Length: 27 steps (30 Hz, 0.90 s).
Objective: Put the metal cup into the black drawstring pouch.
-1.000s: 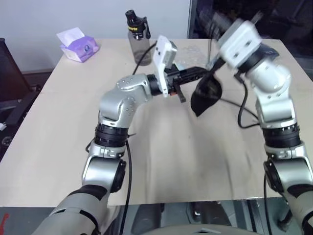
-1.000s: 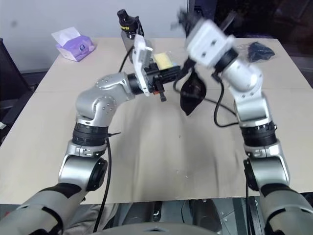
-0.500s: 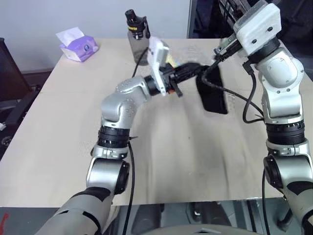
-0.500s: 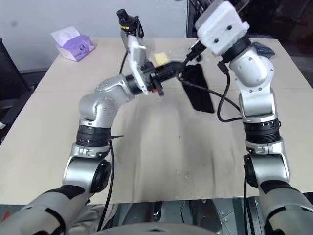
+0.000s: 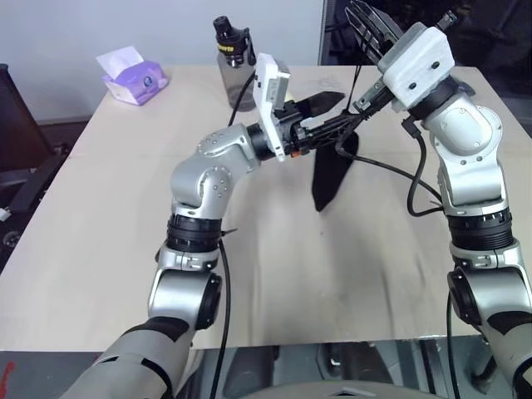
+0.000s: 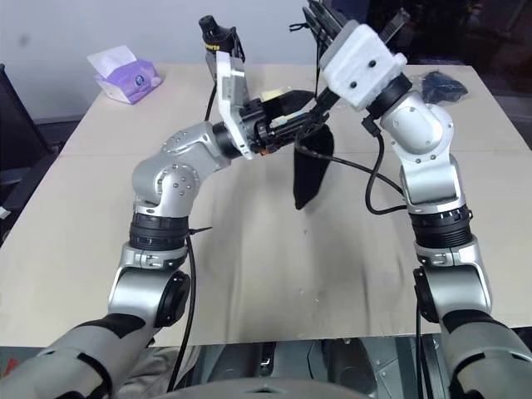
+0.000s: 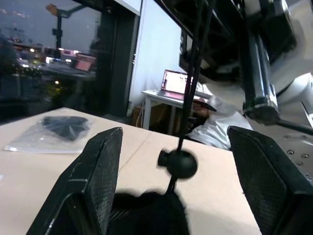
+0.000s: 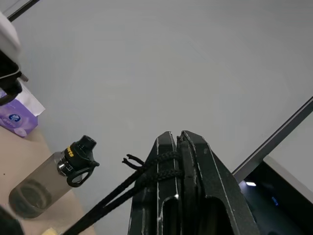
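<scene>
Above the table (image 5: pixel 100 216), the black drawstring pouch (image 5: pixel 331 176) was hung by its cord from the right gripper's (image 8: pixel 178 142) clenched jaws, probably for cinching; the left gripper's (image 7: pixel 171 188) jaws were spread around the toggle.

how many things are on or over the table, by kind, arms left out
pouch: 1
bottle: 1
tissue pack: 1
clear plastic bag with a dark item: 1
yellow item behind the left arm: 1
total: 5
</scene>
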Each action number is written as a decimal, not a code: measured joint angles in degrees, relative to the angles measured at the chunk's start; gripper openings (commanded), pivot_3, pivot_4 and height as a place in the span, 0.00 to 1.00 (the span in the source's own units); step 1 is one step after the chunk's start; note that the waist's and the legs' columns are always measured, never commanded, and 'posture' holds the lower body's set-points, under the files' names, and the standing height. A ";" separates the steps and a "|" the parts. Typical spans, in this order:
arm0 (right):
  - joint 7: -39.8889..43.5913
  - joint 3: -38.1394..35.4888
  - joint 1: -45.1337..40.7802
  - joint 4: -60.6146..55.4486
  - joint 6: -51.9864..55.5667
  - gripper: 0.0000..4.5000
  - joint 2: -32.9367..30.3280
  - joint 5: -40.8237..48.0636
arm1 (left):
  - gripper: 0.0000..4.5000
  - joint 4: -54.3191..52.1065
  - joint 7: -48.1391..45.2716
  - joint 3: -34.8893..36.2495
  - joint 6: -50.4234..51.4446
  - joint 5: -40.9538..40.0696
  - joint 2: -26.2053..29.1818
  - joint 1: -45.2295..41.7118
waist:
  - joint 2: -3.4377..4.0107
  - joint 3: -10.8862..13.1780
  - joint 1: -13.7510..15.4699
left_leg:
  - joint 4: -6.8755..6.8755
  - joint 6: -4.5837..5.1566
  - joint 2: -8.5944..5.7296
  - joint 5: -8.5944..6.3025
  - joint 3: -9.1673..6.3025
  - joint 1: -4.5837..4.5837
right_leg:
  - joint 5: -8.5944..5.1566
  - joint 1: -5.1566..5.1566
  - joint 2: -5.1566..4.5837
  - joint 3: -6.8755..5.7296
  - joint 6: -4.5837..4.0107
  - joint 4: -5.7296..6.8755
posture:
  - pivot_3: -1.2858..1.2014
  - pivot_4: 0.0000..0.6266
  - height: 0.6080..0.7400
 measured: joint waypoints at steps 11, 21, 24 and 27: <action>0.66 0.01 -0.73 -2.62 1.72 0.00 0.95 0.86 | 0.02 3.21 0.56 -0.53 -2.56 2.73 -1.65 -0.67 | 0.00 0.00 0.02 | 0.01 0.00 0.00 0.00 0.01 -0.02 | 0.00 -0.02 0.00 0.00 0.00 0.01 | 0.52 0.24 1.00; 0.76 0.12 -0.71 -3.31 2.59 0.00 1.69 0.85 | 0.24 4.40 2.56 0.18 -3.24 3.02 -2.91 -1.00 | 0.00 0.00 0.01 | 0.01 0.00 0.00 0.00 0.00 -0.01 | 0.00 -0.03 0.01 0.01 0.00 0.03 | 0.52 0.24 1.00; 0.77 0.12 -0.71 -3.31 2.60 0.00 1.74 0.85 | 0.46 4.38 2.57 0.14 -3.51 3.20 -2.25 -1.00 | 0.00 0.00 0.02 | 0.01 0.00 0.00 0.00 -0.01 -0.01 | 0.00 -0.05 0.01 0.00 0.00 0.06 | 0.52 0.24 1.00; 0.77 0.15 -0.71 -3.30 2.59 0.00 1.89 0.85 | 0.46 3.71 2.28 0.30 -1.79 1.27 -2.49 -0.99 | 0.00 0.00 0.00 | 0.01 0.00 0.00 0.00 0.00 -0.02 | 0.00 -0.05 0.00 0.00 0.00 0.06 | 0.52 0.24 1.00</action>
